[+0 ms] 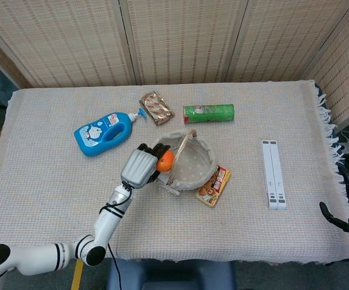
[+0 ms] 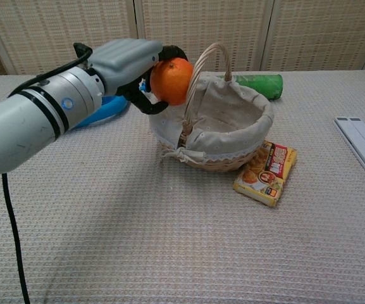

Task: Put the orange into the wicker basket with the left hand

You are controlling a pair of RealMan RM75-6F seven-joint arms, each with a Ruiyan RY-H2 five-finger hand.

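Holding the orange [image 2: 171,81] clamped in its fingers, the left hand [image 2: 126,60] hangs above the left rim of the wicker basket [image 2: 245,152], just left of the upright handle [image 2: 202,71], so the open lined hollow lies to the right and below.

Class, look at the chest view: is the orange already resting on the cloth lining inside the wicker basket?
No: the left hand holds the orange up at the wicker basket rim, beside its handle.
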